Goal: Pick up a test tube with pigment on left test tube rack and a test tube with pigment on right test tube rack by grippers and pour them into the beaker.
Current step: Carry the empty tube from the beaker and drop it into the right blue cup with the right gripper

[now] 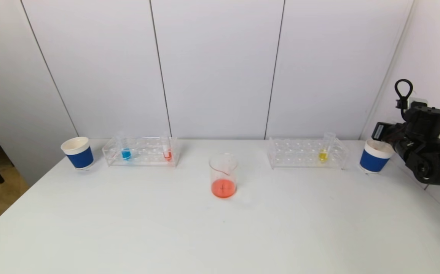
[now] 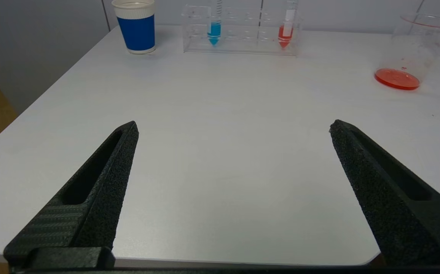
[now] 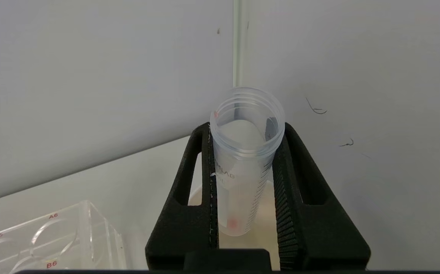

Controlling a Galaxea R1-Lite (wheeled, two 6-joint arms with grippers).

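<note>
Orange-red liquid sits in the bottom of the clear glass beaker [image 1: 223, 176], which stands near the middle of the white table [image 1: 220, 236], between the two racks.

Left clear plastic test tube rack [image 1: 141, 151]: holds a tube with blue pigment [image 1: 126, 152] toward its left end and a tube with red-orange pigment [image 1: 167, 153] at its right end, both upright. A blue paper cup with white rim [image 1: 78, 153] stands just left of this rack.

Right clear plastic test tube rack [image 1: 306, 153]: one upright tube with yellow pigment [image 1: 323, 153] toward its right end. A second blue-and-white paper cup [image 1: 374, 156] stands just right of it.

Right gripper [image 3: 243, 167]: at the table's far right edge beside that second cup, fingers clamped on a nearly empty clear graduated test tube [image 3: 243, 167]. Only a faint pink trace shows near the tube's lower end; open mouth faces the wrist camera. Pale cup interior lies beneath the tube.

Left gripper [image 2: 233, 127]: low over the near left part of the table, fingers spread wide, nothing between them, well apart from the left rack.
</note>
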